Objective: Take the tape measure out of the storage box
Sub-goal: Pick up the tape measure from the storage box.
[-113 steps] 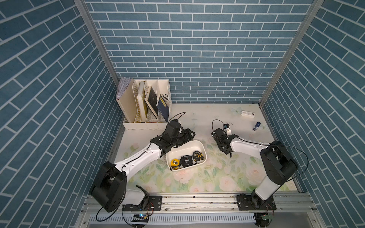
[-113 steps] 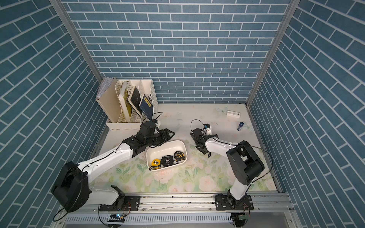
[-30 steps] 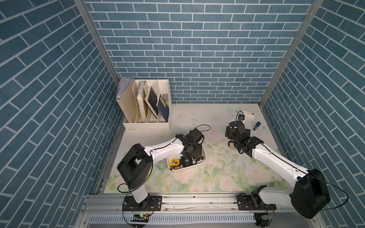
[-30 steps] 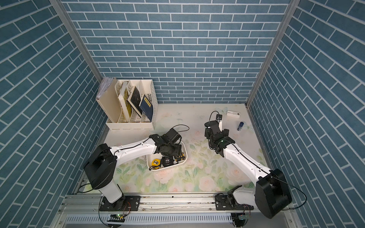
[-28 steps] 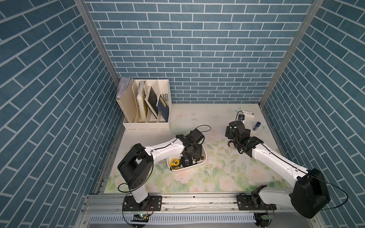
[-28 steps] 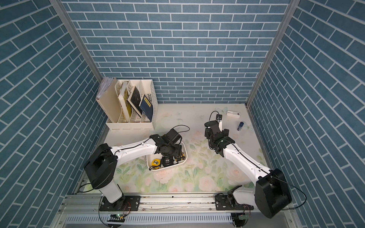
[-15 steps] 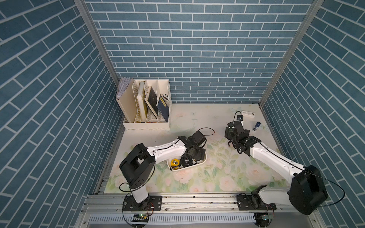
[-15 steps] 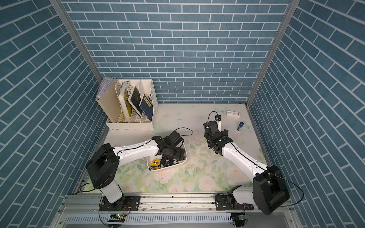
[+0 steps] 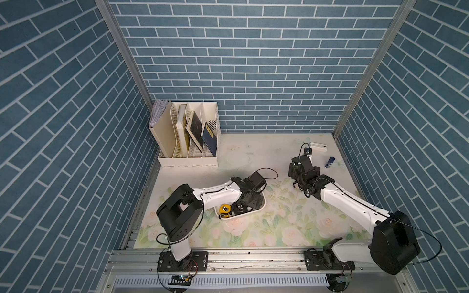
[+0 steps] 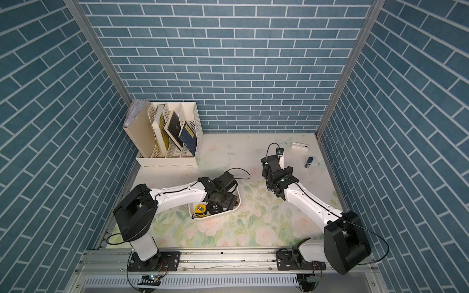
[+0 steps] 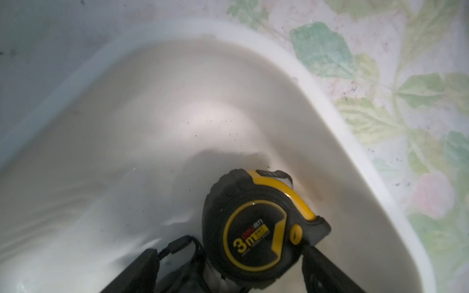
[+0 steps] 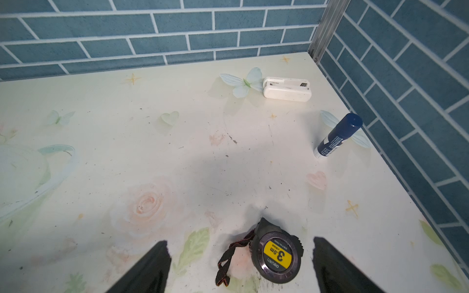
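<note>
Left wrist view shows the left pincer (image 11: 229, 251) gaping around a black-and-yellow tape measure (image 11: 261, 225), hidden in top views.

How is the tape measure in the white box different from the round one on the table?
The boxed tape measure is black with a yellow band; the round tape measure is grey with a yellow centre label. The boxed one has a squared corner; the round one is a circle. The boxed one lies in the storage box, the round one on the table. Both lie face up, marked three metres.
</note>
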Action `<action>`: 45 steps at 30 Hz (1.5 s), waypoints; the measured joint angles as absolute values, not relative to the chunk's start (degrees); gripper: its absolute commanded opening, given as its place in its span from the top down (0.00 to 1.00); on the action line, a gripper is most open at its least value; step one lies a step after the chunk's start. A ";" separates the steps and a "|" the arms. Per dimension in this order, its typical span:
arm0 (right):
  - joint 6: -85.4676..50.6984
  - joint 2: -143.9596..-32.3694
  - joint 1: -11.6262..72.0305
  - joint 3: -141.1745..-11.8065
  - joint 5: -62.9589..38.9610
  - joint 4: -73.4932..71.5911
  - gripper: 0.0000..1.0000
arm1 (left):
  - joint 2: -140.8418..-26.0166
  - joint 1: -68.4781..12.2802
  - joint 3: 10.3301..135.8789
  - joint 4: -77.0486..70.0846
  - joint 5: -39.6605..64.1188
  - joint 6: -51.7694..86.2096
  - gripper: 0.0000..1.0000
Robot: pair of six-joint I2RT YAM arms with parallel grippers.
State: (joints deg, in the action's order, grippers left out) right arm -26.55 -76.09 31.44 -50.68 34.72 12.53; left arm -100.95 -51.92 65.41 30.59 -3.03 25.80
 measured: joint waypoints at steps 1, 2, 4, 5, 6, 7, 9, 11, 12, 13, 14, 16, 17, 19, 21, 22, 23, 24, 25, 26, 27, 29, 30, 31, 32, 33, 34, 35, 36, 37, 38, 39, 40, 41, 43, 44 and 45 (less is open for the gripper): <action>-26.55 -76.23 31.44 -50.68 34.74 12.43 0.10 | -100.86 -52.03 65.19 30.22 -3.44 25.06 0.07; -26.55 -76.36 31.44 -50.68 34.72 12.36 0.10 | -100.71 -52.07 64.99 29.89 -3.66 24.53 0.07; -26.55 -76.62 31.44 -50.68 34.72 12.32 0.10 | -100.51 -52.12 64.55 29.17 -3.88 23.44 0.07; -26.55 -76.71 31.44 -50.68 34.70 12.32 0.10 | -100.42 -52.12 64.42 28.84 -3.92 23.03 0.07; -26.55 -76.73 31.44 -50.68 34.72 12.32 0.10 | -100.25 -52.12 64.14 28.51 -4.03 22.48 0.07; -26.55 -76.73 31.44 -50.68 34.72 12.29 0.10 | -100.16 -52.14 63.94 28.18 -4.10 22.02 0.07; -26.55 -76.75 31.44 -50.68 34.72 12.05 0.10 | -99.98 -52.14 63.68 27.59 -4.21 21.06 0.07; -26.55 -76.77 31.44 -50.68 34.72 11.79 0.10 | -99.70 -52.14 63.16 26.89 -4.29 20.16 0.07; -26.55 -76.84 31.44 -50.70 34.72 11.66 0.10 | -99.44 -52.14 62.83 26.44 -4.34 19.70 0.07; -26.55 -76.97 31.44 -50.72 34.72 11.53 0.10 | -99.20 -52.16 62.43 25.96 -4.43 19.29 0.06; -26.55 -77.12 31.44 -50.74 34.70 11.46 0.10 | -98.91 -52.16 62.02 25.52 -4.45 18.87 0.06; -26.55 -77.67 31.44 -50.78 34.70 11.40 0.10 | -97.91 -52.16 61.12 25.17 -4.47 18.04 0.06; -26.52 -77.91 31.44 -50.78 34.68 11.38 0.10 | -97.36 -52.16 60.82 25.19 -4.51 17.69 0.06; -26.55 -78.59 31.44 -50.85 34.65 11.25 0.10 | -95.94 -52.16 60.45 25.23 -4.56 17.08 0.06; -26.55 -79.20 31.44 -50.87 34.59 11.09 0.10 | -94.70 -52.16 60.45 25.08 -4.69 16.73 0.06; -26.55 -79.53 31.44 -50.96 34.57 11.09 0.10 | -94.11 -52.16 60.45 25.04 -4.69 16.58 0.06; -26.55 -79.79 31.44 -51.07 34.48 11.09 0.10 | -93.62 -52.16 60.45 24.95 -4.71 16.40 0.06; -26.55 -80.12 31.44 -51.22 34.39 11.05 0.10 | -93.25 -52.16 60.45 24.88 -4.71 16.19 0.06; -26.55 -80.38 31.44 -51.40 34.28 11.07 0.10 | -93.08 -52.16 60.45 24.84 -4.71 15.94 0.06; -26.55 -80.60 31.44 -51.62 34.24 11.07 0.10 | -93.06 -52.16 60.45 24.82 -4.69 15.70 0.06; -26.55 -80.79 31.44 -51.83 34.22 11.05 0.10 | -93.19 -52.16 60.45 24.88 -4.69 15.46 0.06; -26.55 -80.88 31.44 -52.01 34.24 10.96 0.10 | -93.67 -52.16 60.51 25.02 -4.69 14.68 0.06; -26.55 -80.88 31.44 -52.01 34.24 10.94 0.10 | -94.04 -52.16 60.53 25.08 -4.71 14.31 0.06; -26.55 -80.88 31.44 -52.01 34.24 10.92 0.10 | -94.48 -52.16 60.62 25.26 -4.69 13.87 0.06; -26.55 -80.88 31.44 -52.01 34.24 10.94 0.10 | -94.89 -52.16 60.69 25.36 -4.71 13.43 0.06; -26.55 -80.88 31.44 -52.01 34.26 10.94 0.10 | -95.44 -52.16 60.82 25.58 -4.71 12.95 0.06; -26.55 -80.88 31.44 -52.01 34.26 10.92 0.10 | -95.88 -52.16 60.88 25.67 -4.71 12.51 0.06; -26.55 -80.88 31.44 -52.01 34.26 10.92 0.10 | -96.20 -52.16 60.95 25.82 -4.75 12.08 0.06; -26.55 -80.88 31.44 -52.01 34.26 10.92 0.10 | -96.40 -52.16 60.95 25.87 -4.89 11.66 0.06; -26.55 -80.88 31.44 -52.01 34.26 10.92 0.10 | -96.49 -52.16 60.95 25.89 -4.97 11.25 0.06; -26.55 -80.88 31.44 -52.01 34.26 10.92 0.10 | -96.49 -52.16 60.95 25.85 -5.08 10.81 0.06; -26.55 -80.93 31.44 -52.01 34.26 10.92 0.10 | -96.49 -52.16 60.95 25.80 -5.13 10.35 0.06; -26.55 -81.06 31.42 -52.01 34.26 10.90 0.10 | -96.49 -52.16 60.95 25.80 -5.15 9.72 0.07; -26.55 -81.19 31.42 -52.03 34.26 10.85 0.10 | -96.49 -52.16 60.95 25.85 -5.13 9.26 0.07; -26.55 -81.60 31.38 -52.03 34.24 10.85 0.10 | -96.49 -52.16 60.95 25.80 -5.15 7.97 0.07; -26.55 -81.78 31.38 -52.03 34.26 10.85 0.10 | -96.49 -52.16 60.95 25.80 -5.17 7.38 0.07; -26.55 -81.93 31.35 -52.03 34.24 10.83 0.10 | -96.49 -52.16 60.95 25.80 -5.17 6.66 0.07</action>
